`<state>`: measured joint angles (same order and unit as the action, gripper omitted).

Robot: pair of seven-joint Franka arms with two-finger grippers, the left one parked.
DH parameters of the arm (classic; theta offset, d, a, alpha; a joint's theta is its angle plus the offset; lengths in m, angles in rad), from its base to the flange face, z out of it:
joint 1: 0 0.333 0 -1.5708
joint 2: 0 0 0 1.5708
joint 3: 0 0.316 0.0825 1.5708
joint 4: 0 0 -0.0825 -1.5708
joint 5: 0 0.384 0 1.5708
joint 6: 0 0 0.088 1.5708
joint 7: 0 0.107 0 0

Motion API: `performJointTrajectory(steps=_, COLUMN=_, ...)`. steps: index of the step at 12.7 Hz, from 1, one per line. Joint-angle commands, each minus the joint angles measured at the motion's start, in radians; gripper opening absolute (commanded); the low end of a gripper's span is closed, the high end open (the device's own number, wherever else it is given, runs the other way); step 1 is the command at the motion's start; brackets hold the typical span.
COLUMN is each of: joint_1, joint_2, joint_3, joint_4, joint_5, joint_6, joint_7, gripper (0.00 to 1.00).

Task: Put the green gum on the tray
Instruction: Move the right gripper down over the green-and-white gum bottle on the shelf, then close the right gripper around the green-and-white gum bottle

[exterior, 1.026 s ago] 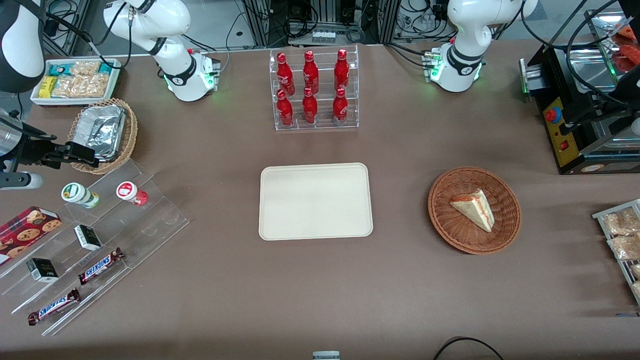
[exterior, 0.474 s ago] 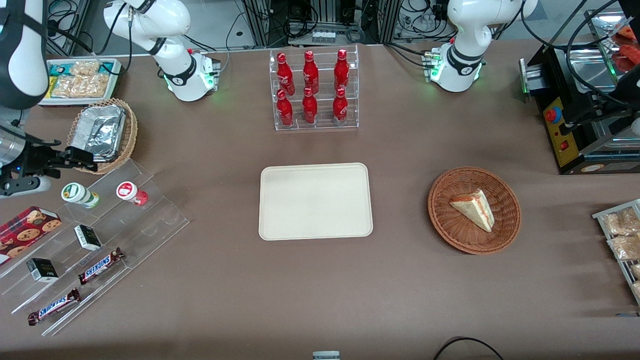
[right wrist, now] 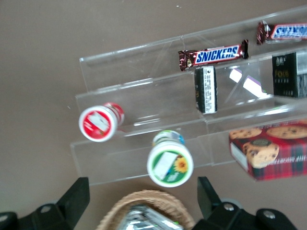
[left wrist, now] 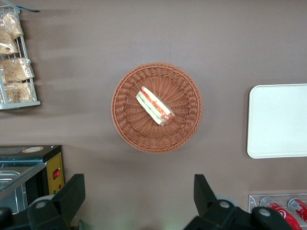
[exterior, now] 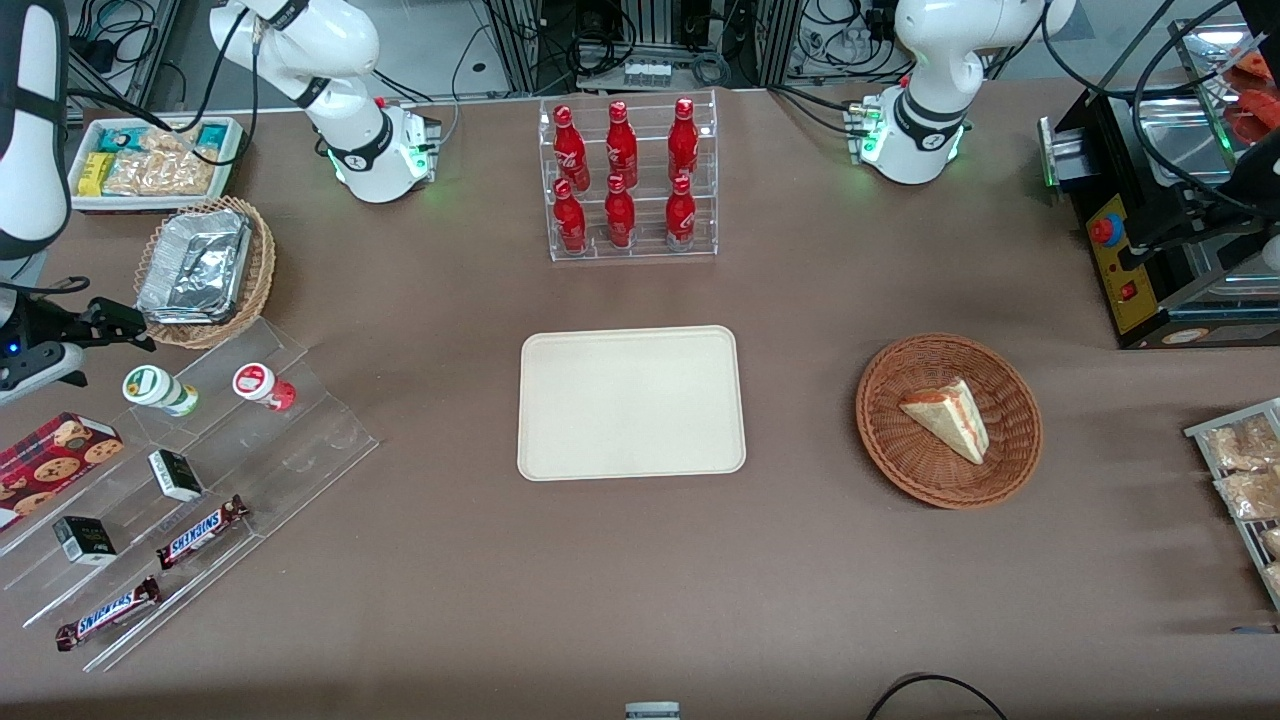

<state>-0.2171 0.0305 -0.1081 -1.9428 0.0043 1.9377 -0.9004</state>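
The green gum (exterior: 152, 388) stands upright on the top step of a clear acrylic stand (exterior: 300, 440), its green-and-white lid (right wrist: 170, 163) facing up. My right gripper (exterior: 122, 326) hovers open a little farther from the front camera than the gum, over the edge of a wicker basket; its black fingers (right wrist: 76, 197) are spread wide with nothing between them. The gripper (right wrist: 142, 194) is apart from the gum. The cream tray (exterior: 630, 402) lies flat mid-table with nothing on it, and its edge also shows as the tray (left wrist: 278, 120) in the left wrist view.
A red-lidded canister (exterior: 258, 383) stands beside the gum. Snickers bars (exterior: 200, 531) and small black boxes (exterior: 176, 474) sit on lower steps, and a cookie box (exterior: 55, 455) on the top step. Nearby are a foil-filled wicker basket (exterior: 255, 285), a snack bin (exterior: 150, 160), a cola rack (exterior: 628, 180) and a sandwich basket (exterior: 900, 470).
My gripper has drawn back off the foil-filled wicker basket toward the working arm's end of the table and now sits close by the gum. Nothing else moved.
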Motion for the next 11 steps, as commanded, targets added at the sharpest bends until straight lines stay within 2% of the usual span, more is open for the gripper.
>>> performJointTrajectory(steps=1, joint_1=-0.021, joint_2=0.003, joint_3=0.005, joint_4=-0.045, joint_5=-0.012, joint_6=0.079, joint_7=-0.086, gripper=1.0)
performJointTrajectory(steps=11, joint_1=-0.063, joint_2=0.054, joint_3=0.005, joint_4=-0.146, joint_5=-0.003, joint_6=0.265, joint_7=-0.244, gripper=1.0)
